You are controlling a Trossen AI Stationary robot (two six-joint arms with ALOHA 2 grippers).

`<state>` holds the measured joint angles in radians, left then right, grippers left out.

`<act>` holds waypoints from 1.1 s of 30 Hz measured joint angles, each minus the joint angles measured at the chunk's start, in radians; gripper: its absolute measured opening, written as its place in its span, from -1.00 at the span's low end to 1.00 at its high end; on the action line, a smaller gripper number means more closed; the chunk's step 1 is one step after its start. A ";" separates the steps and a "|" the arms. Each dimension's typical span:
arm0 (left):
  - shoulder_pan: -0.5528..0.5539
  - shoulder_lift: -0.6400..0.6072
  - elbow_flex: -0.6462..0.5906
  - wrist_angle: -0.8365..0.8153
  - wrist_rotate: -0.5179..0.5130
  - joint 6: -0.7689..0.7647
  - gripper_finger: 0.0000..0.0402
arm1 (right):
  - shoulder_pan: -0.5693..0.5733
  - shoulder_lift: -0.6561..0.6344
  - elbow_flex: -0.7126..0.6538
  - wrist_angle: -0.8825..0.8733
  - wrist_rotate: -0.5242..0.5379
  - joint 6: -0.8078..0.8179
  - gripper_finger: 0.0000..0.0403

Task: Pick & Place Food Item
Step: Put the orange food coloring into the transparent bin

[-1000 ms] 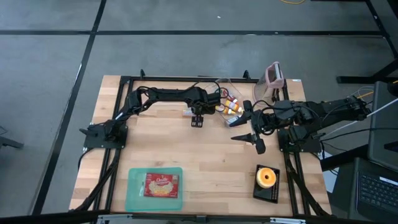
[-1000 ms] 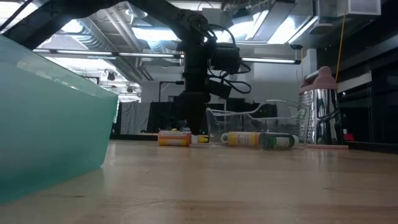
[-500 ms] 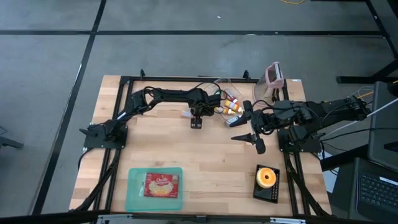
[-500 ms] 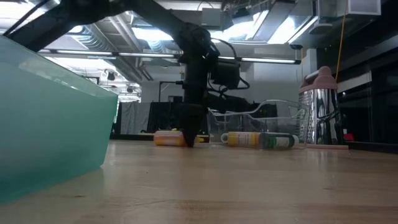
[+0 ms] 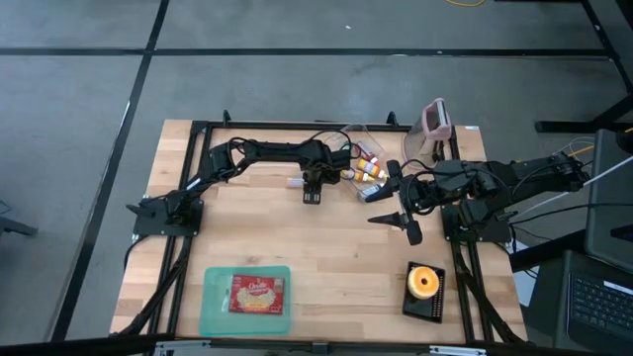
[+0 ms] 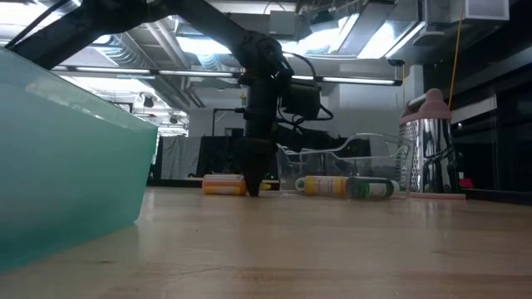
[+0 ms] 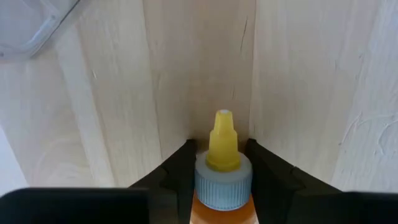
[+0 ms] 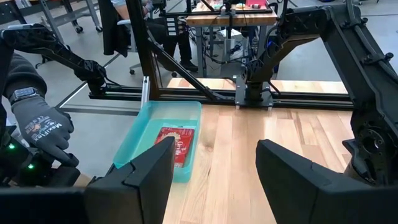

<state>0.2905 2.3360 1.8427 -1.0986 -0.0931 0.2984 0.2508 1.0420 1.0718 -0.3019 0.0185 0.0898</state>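
Note:
A small orange bottle [image 6: 221,186] with a grey-blue cap and yellow nozzle [image 7: 222,140] lies on its side on the wood table, left of a clear bin [image 5: 373,148]. My left gripper [image 5: 310,184] stands over its cap end, fingers down at the table [image 6: 253,184], shut on the cap. My right gripper [image 8: 214,174] hovers open at the table's right [image 5: 398,203], holding nothing. A teal tray [image 5: 213,307] with a red packet [image 5: 257,295] sits at the near left. My left gripper pinches the bottle's grey-blue cap [image 7: 205,183] between its two fingers, one on each side. The fingers come from above, pointing down, and lie across the bottle. The bottle lies on the table on its side.
The clear bin holds other small bottles [image 5: 370,168], and one [image 6: 345,188] lies by it. A metal grater [image 5: 433,119] stands at the far right. A black block with an orange disc [image 5: 424,285] sits near right. A person's gloved hand [image 8: 40,127] shows beyond the table.
My left gripper has come down from above the bottle until its fingertips reach the table at the bottle's cap end. The bottle has slid slightly toward the table's left.

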 joint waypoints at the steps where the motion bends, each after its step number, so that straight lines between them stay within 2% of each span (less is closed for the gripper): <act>1: 0.000 0.000 0.000 0.000 0.000 0.000 -0.44 | 0.000 0.000 0.000 0.000 0.000 0.000 0.10; 14: -0.002 -0.041 -0.010 0.027 -0.030 0.001 -0.44 | 0.000 0.000 0.000 0.002 0.000 0.002 0.10; 23: 0.002 -0.226 -0.007 0.115 -0.036 -0.025 -0.44 | 0.000 0.000 0.000 0.007 0.000 0.003 0.10; 28: 0.013 -0.338 -0.004 0.306 0.071 -0.038 -0.44 | 0.000 0.000 0.000 0.020 0.000 0.003 0.10; 33: 0.035 -0.362 -0.004 0.589 0.212 -0.040 -0.44 | 0.000 0.000 0.000 0.028 0.000 0.004 0.10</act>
<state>0.3255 1.9743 1.8385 -0.5097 0.1191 0.2579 0.2508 1.0420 1.0718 -0.2741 0.0186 0.0936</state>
